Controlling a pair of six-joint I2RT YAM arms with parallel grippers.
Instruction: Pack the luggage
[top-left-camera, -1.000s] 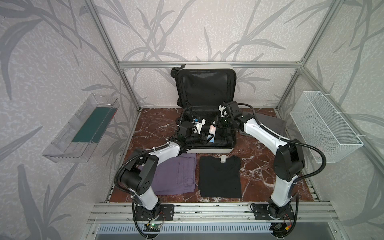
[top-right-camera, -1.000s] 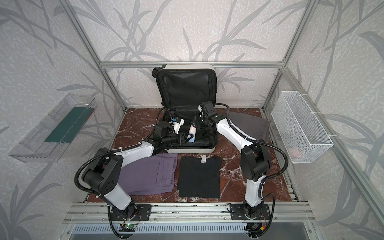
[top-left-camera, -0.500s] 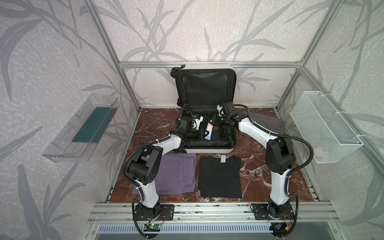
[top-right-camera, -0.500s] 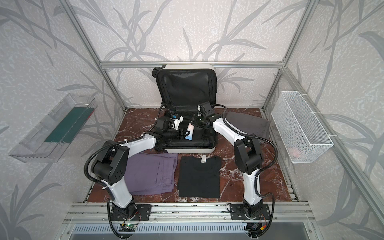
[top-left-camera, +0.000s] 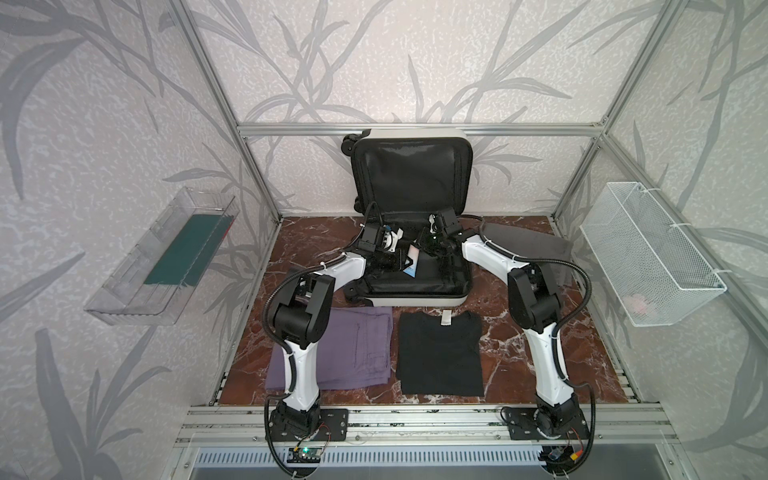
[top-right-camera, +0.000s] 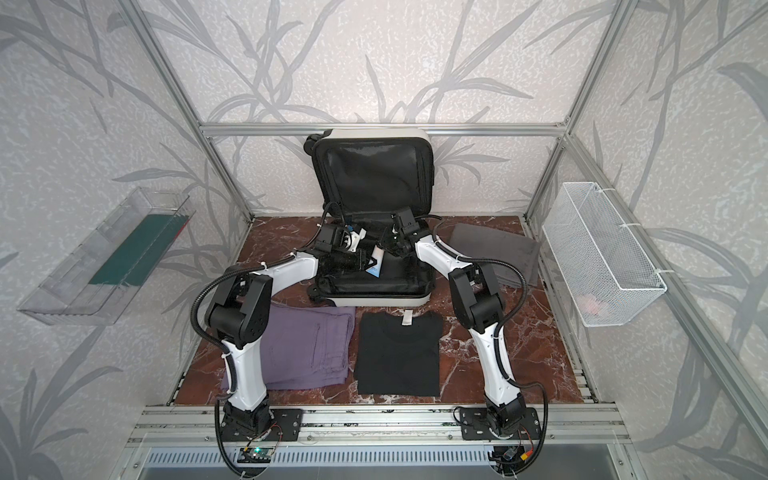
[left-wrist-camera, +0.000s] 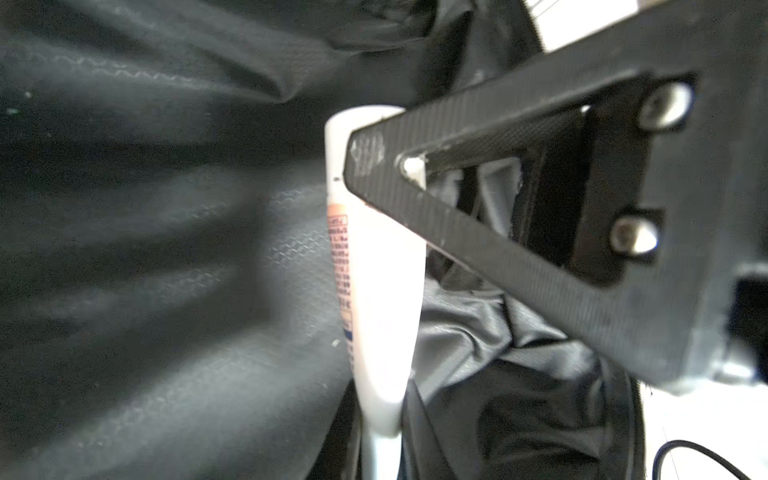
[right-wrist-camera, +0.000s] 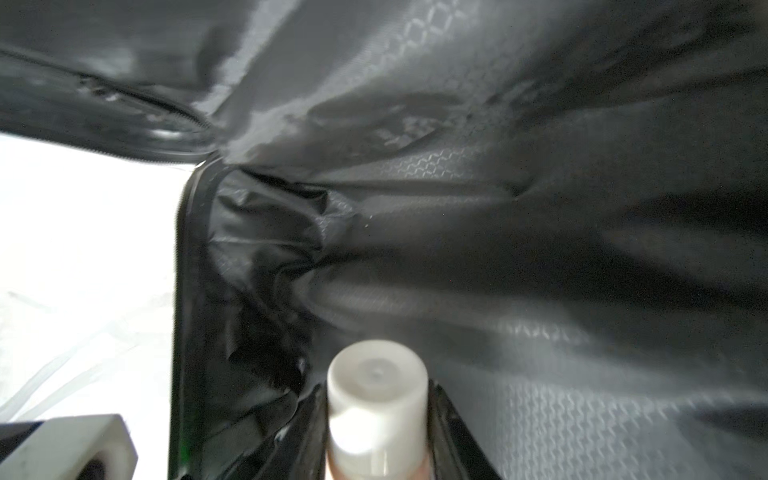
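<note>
One open white luggage, black-lined.

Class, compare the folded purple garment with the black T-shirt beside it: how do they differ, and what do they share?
The purple garment shows stitched seams and a pocket outline; the black T-shirt is plain, with a pale neck label. In both top views the purple garment lies left of the black T-shirt. Both lie folded flat on the table, outside the luggage.

Leaf-patterned walls surround a red marble floor.
</note>
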